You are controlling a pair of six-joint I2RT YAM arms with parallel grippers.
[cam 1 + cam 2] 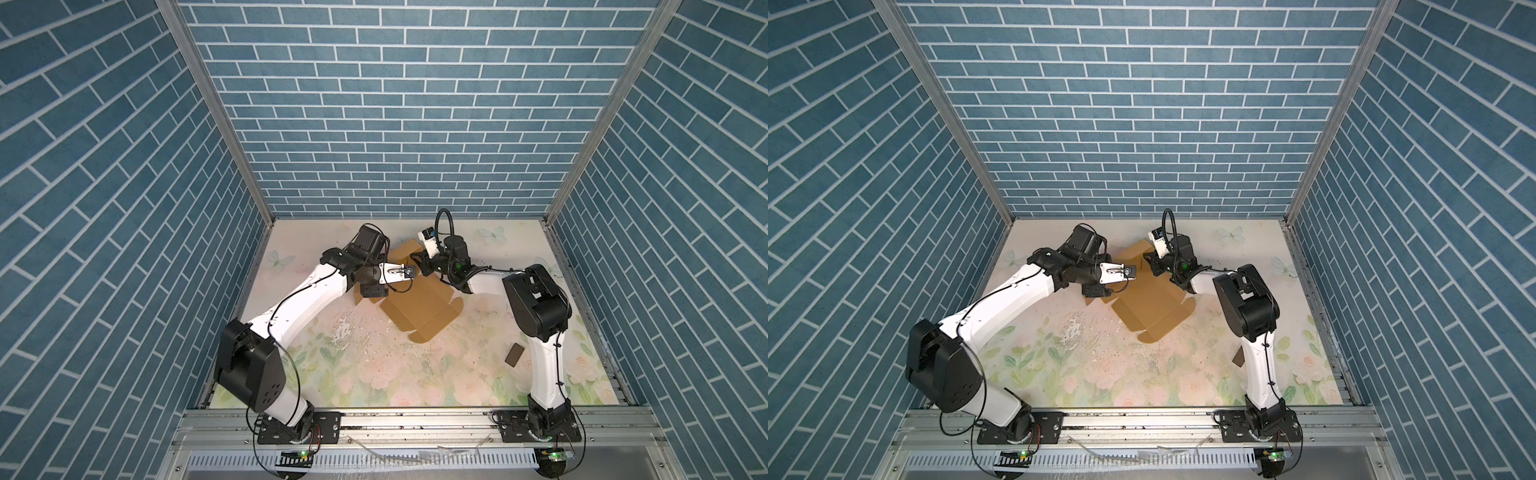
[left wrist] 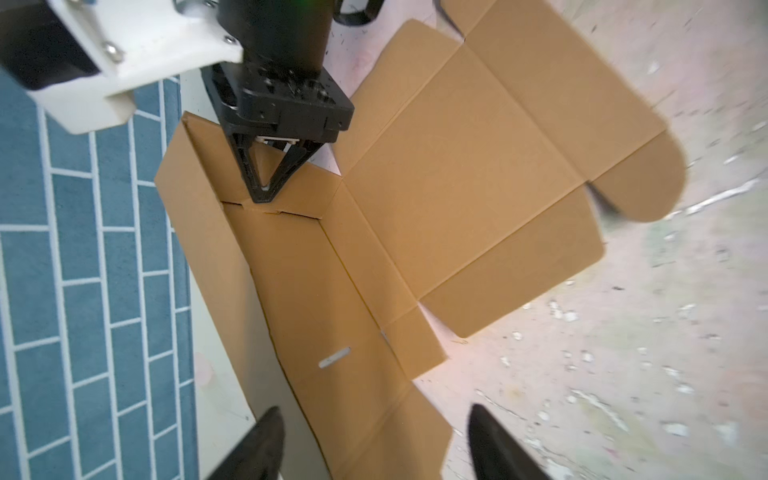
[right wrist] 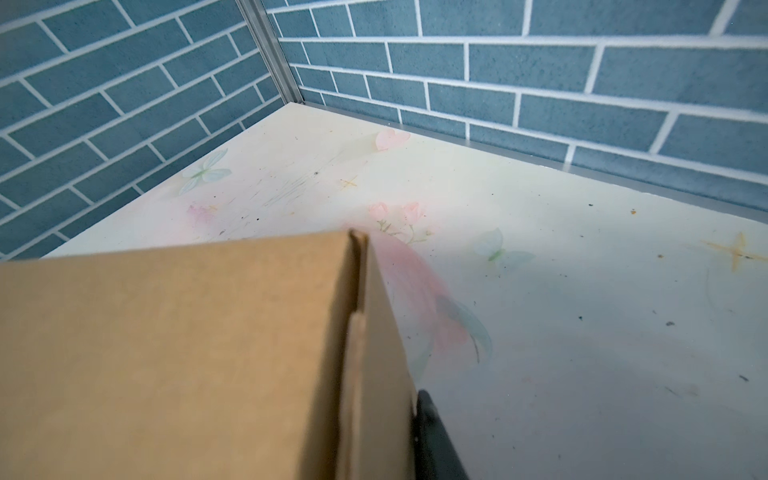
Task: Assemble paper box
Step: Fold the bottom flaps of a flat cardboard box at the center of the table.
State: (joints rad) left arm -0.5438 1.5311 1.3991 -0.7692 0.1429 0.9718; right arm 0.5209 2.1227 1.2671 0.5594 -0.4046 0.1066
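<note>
While the paper box lies half-folded near the far middle of the table, wall-raising is in hand: the right gripper pinches an upright flap. The left gripper hangs wide open, empty; it likely must raise another flap next.

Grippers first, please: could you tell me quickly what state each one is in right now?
Left gripper: open, holding nothing, over the paper box.
Right gripper: closed on a raised flap of the paper box.
</note>
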